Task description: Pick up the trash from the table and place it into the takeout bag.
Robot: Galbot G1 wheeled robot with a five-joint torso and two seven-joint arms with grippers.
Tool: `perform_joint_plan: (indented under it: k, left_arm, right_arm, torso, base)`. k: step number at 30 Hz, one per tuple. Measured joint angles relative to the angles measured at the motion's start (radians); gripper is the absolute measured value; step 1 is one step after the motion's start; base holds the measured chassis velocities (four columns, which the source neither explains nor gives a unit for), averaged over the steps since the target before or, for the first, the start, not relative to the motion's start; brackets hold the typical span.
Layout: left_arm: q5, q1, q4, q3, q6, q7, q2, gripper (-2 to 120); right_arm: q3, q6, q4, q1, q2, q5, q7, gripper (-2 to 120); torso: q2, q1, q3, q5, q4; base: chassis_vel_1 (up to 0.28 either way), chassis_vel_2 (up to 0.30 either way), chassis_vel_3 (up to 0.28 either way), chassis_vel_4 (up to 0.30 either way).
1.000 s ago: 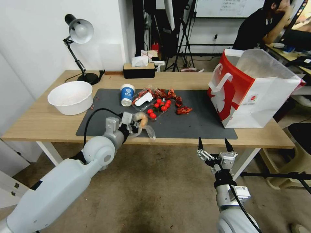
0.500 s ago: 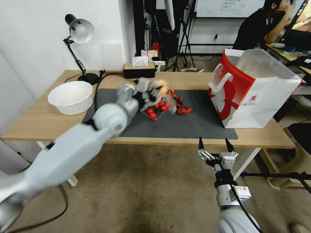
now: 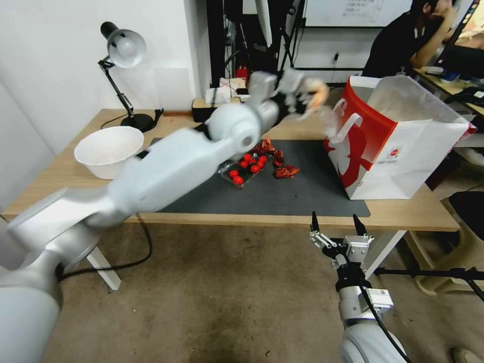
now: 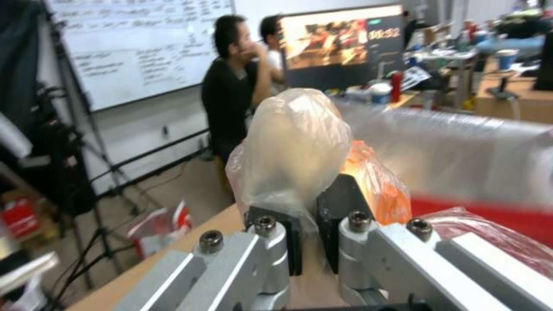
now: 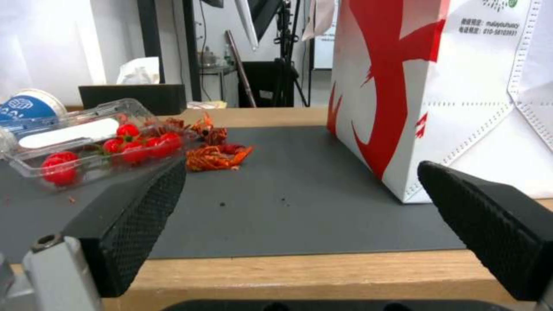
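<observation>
Left arm stretched across the counter (image 3: pixel 75 186), left gripper (image 3: pixel 307 98) raised above the counter's far side, just beside the near top edge of the takeout bag (image 3: pixel 398 146). Its fingers (image 4: pixel 340 203) are clenched on the clear-wrapped ball (image 4: pixel 293 142); in the left wrist view the plastic film bulges above the black pads, orange showing behind one pad, and the bag's rim lies right behind it. In the head view the ball (image 3: pixel 318 91) sits at the gripper tip, close to the bag's white handle, not yet over the opening. The bag stands upright on the right end of the counter, partly on the dark grey mat (image 3: pixel 302 191), mouth open. On the mat: a clear tray of red tomatoes (image 3: pixel 244 169) and red scraps (image 3: pixel 285 171) just beside it, both well apart from the bag. Blue-and-white paper cup (image 5: pixel 26 108) sits behind the tray in the right wrist view. White bowl (image 3: pixel 108 148) on the counter's left, desk lamp (image 3: pixel 123 50) behind it. Right gripper (image 3: pixel 337 233) is parked low, in front of the counter's near edge, fingers (image 5: pixel 132 207) spread apart, grasping nothing.
</observation>
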Motion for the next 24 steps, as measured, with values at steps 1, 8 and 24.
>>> perform_joint_plan:
  k: [1, 8, 24]
  left_arm:
    - [-0.003, -0.014, 0.016, 0.005, 0.000, 0.001, -0.024, 4]
    - [-0.001, -0.079, 0.173, 0.045, -0.015, 0.026, -0.184, 4]
    - [0.024, -0.085, 0.297, 0.090, -0.040, 0.058, -0.288, 4]
  right_arm:
    - [0.000, 0.000, 0.000, 0.000, 0.000, 0.000, 0.000, 100]
    - [0.002, 0.001, 0.004, -0.004, 0.000, 0.000, 0.002, 100]
    - [-0.011, 0.002, -0.018, 0.030, -0.022, 0.019, 0.002, 100]
  torso:
    - [0.000, 0.000, 0.000, -0.0001, -0.0001]
    - [0.000, 0.000, 0.000, 0.0000, 0.0000]
    - [0.000, 0.000, 0.000, -0.0002, 0.0002]
  base:
    - [0.000, 0.000, 0.000, 0.000]
    - [0.000, 0.000, 0.000, 0.000]
    - [0.000, 0.000, 0.000, 0.000]
